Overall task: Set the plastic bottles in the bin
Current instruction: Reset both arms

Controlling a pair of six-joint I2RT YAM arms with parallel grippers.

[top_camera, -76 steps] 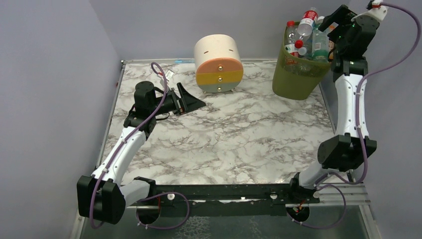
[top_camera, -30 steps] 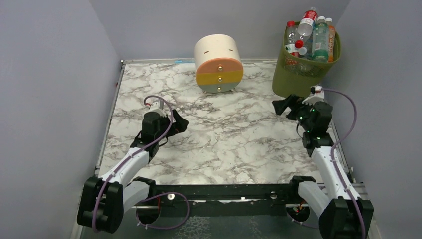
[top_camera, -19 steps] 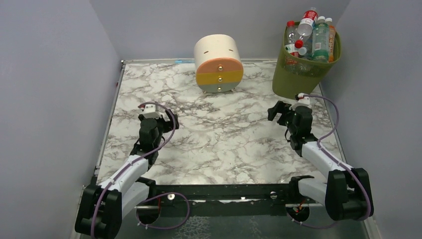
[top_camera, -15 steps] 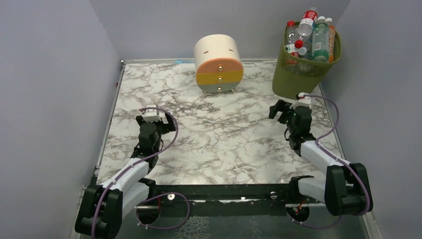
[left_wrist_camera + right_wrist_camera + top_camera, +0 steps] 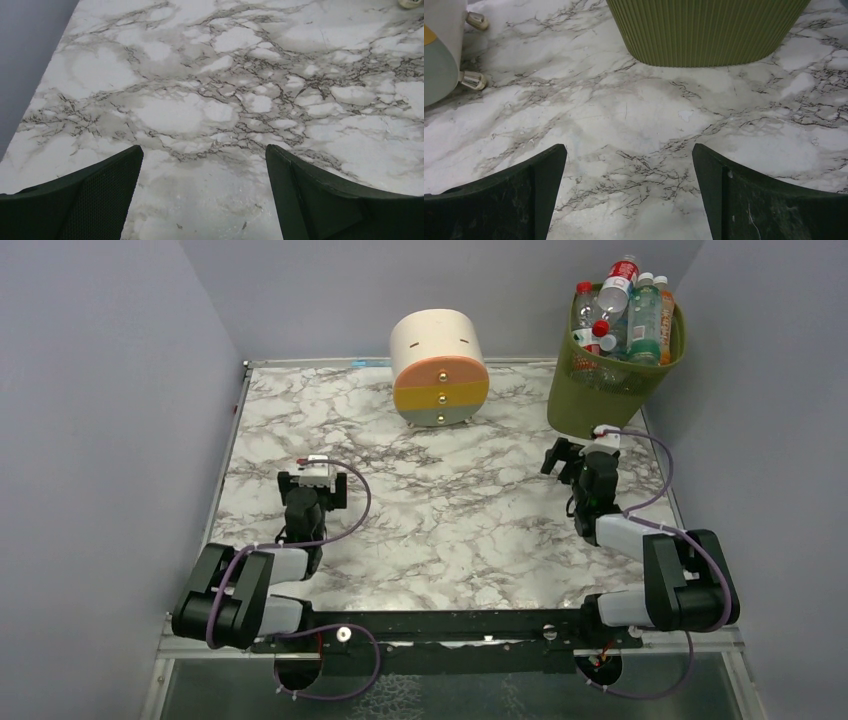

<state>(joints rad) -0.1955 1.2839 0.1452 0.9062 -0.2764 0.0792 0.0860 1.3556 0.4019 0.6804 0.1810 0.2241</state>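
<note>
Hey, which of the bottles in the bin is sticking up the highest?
The red-labelled bottle with the pale cap; its cap stands above every other bottle in the bin.

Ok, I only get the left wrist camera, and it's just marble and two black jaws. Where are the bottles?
Observer: In the bin at the far right corner. The bottles are piled up past its rim.
Operator: Are any lying on the table?
Observer: I see none on the table in any view. Only a round drawer unit stands at the back middle.
Operator: And what's my other arm doing?
Observer: The right arm is folded low near the bin, jaws open and holding nothing.
</note>
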